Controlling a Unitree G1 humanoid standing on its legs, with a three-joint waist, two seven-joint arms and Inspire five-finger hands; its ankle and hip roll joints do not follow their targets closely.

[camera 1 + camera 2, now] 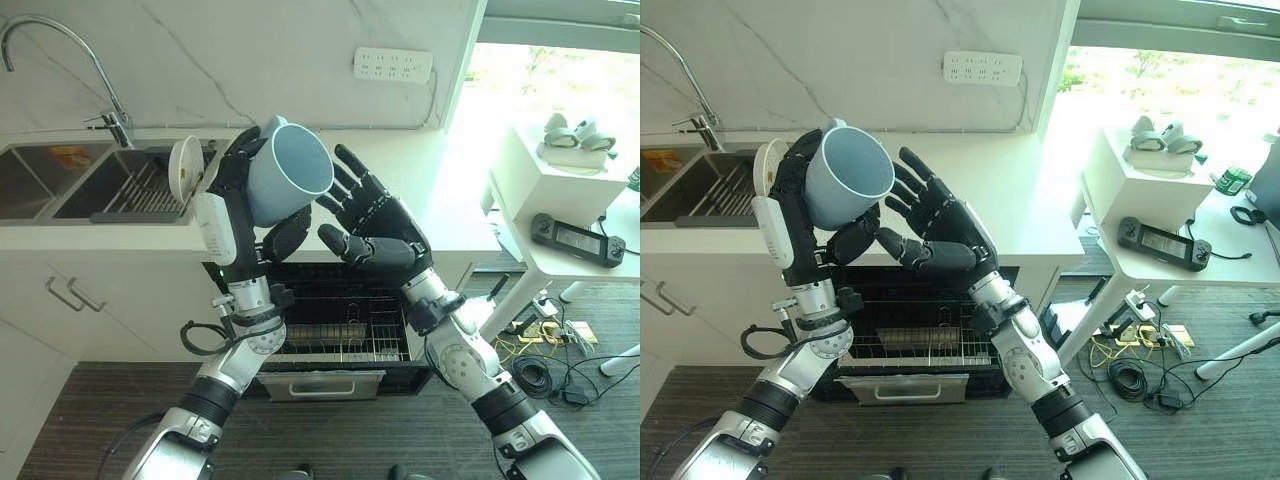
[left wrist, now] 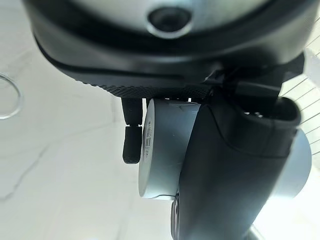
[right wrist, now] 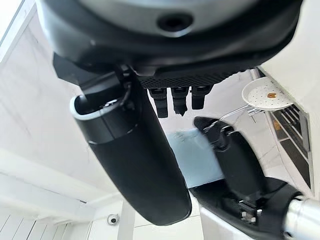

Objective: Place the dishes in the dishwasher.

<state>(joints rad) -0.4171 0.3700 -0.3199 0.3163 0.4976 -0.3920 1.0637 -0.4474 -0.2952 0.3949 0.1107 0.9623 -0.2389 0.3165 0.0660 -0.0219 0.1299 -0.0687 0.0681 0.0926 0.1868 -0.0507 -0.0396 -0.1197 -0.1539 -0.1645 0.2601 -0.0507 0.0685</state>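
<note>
Mug [image 1: 288,172], pale blue, held high in left hand [image 1: 243,160], fingers and thumb curled round its body, mouth tilted toward camera. Right hand [image 1: 378,222] just beside mug, fingers spread and straight, holding nothing. Below both hands, dishwasher [image 1: 345,340] open under worktop [image 1: 450,215], wire rack pulled out. Left of mug, white plate [image 1: 186,170] stands upright in sink [image 1: 120,185]. Tap [image 1: 95,65] rises behind sink.
</note>
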